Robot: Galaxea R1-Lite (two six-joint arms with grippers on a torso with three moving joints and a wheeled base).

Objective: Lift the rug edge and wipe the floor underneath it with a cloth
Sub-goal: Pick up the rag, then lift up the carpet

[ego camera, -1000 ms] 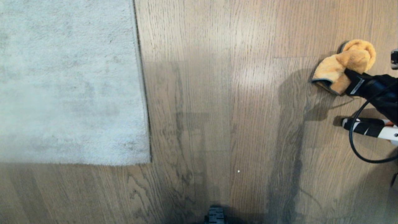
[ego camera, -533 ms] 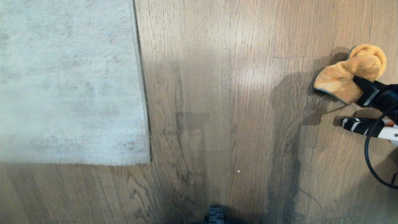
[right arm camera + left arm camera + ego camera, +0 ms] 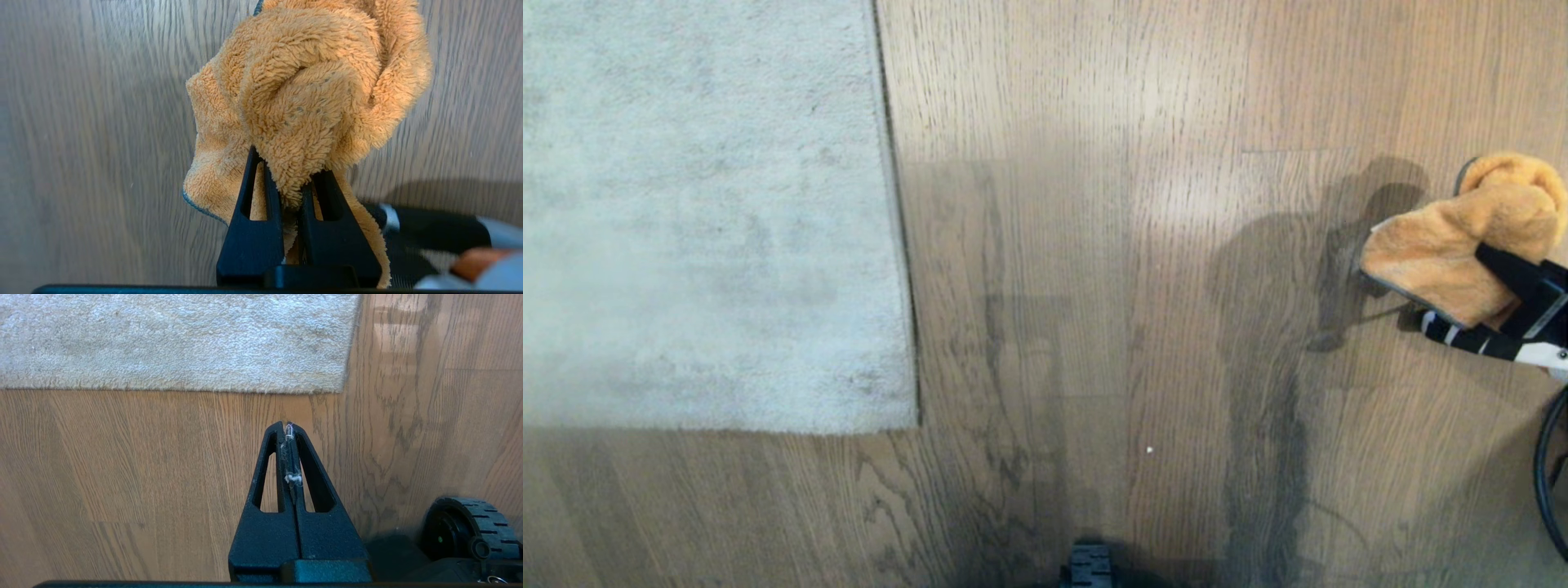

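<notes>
The rug [image 3: 703, 212] lay flat at the left of the head view, its straight rug edge [image 3: 900, 245] running down to a square corner [image 3: 916, 423], with nothing yet raised. The left hand [image 3: 288, 428] showed only in its own wrist view: pressed together on nothing but a few wisps of pale lint, hanging over the floor [image 3: 122, 465] just short of the rug's near border [image 3: 171, 388]. To do the step well, it would likely need to open first, meet the corner low and nearly level with the planks, and pinch the thin binding rather than the pile, so the border folds back cleanly.

Across the bare floor [image 3: 1094, 245], well apart from the rug, the right hand [image 3: 1515, 282] sat at the far right, clamped narrow on the cloth [image 3: 1445, 253]. The carry should probably keep that bundle clear of the planks until the rug is up.

The head view alone gave the wide gap between cloth and rug and, like the right wrist view, showed a black-and-white striped object [image 3: 1474, 339] just beside the cloth. The right wrist view showed what it could not: the cloth [image 3: 310, 94] bunched into a knot with folds pinched between the fingers [image 3: 253, 228]. The left wrist view revealed more of the robot's wheel [image 3: 466, 531].
</notes>
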